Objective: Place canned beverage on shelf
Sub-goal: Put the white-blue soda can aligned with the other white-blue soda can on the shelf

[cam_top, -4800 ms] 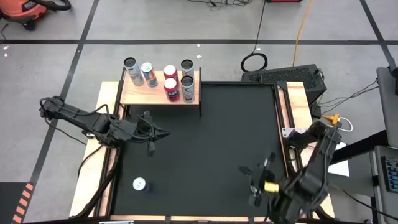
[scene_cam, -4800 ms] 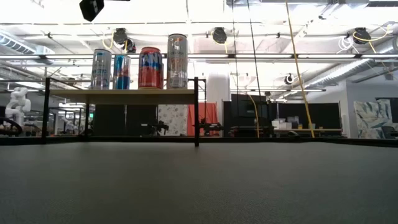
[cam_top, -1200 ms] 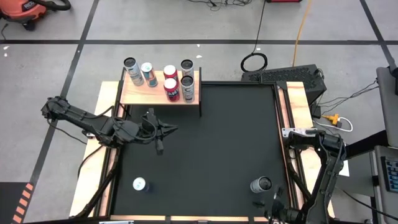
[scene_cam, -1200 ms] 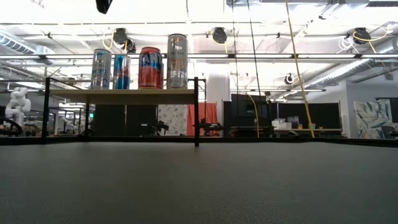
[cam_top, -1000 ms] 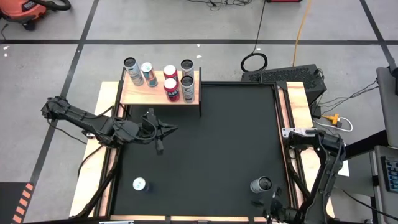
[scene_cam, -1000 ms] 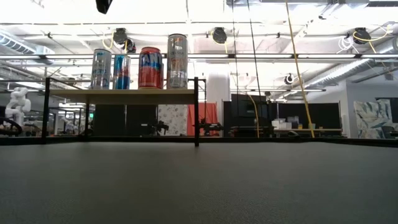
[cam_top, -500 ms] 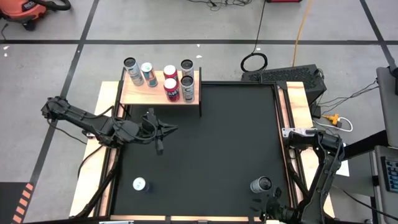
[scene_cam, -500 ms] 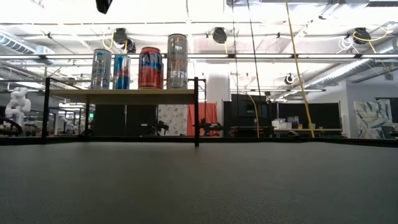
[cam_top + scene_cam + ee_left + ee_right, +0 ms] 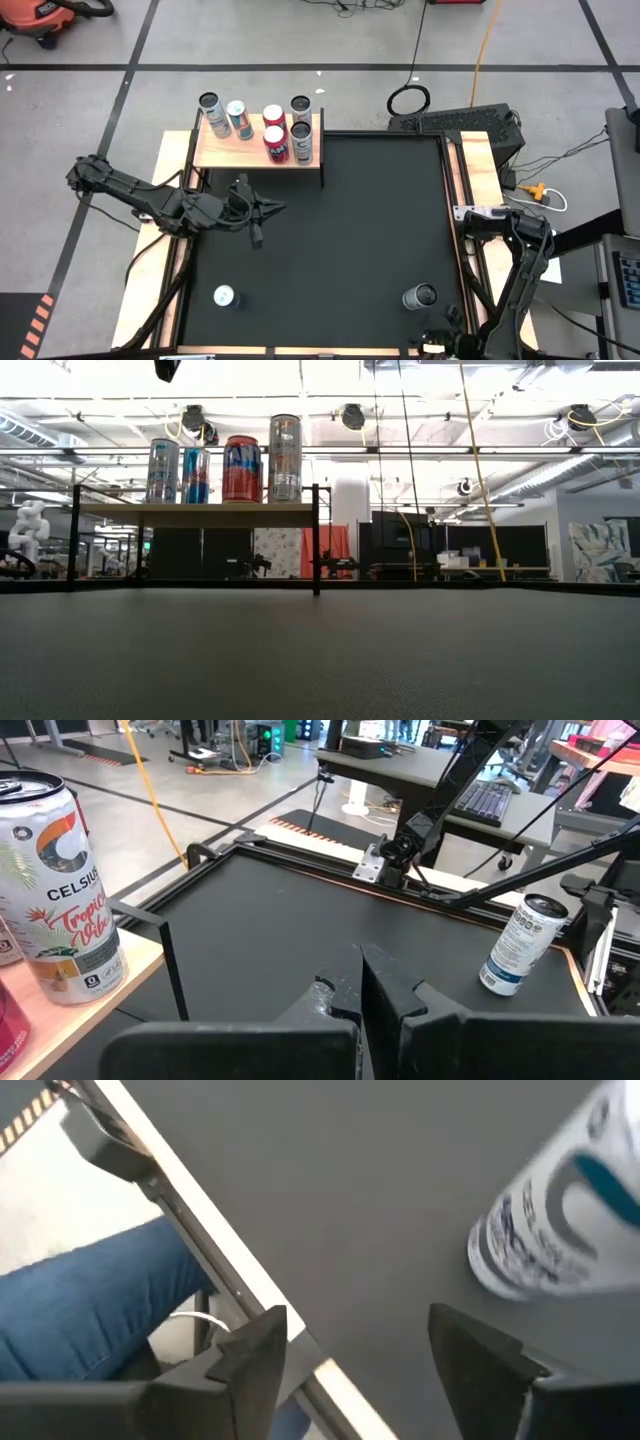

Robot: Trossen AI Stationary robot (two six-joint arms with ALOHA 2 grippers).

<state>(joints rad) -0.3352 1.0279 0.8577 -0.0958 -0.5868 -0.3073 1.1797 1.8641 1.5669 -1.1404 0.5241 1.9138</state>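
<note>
- My right gripper sits low at the near right corner of the black mat, its two dark fingers spread apart with nothing between them.
- Just beside those fingers stands a white can with blue and teal lettering, upright on the mat and not touching them; from above it shows as a silver-topped can near the mat's right edge.
- Past the mat's edge, the right wrist view catches a person's leg in blue jeans.
- My left gripper hovers over the mat's left side, just in front of the shelf, with its fingers pressed together and empty.
- The pale-wood rectangular shelf on a thin black frame stands at the far left corner and carries six upright cans: two silver-blue ones, two red ones, and dark-topped ones towards its right end.
- Another silver-topped can stands alone near the mat's near left corner.
</note>
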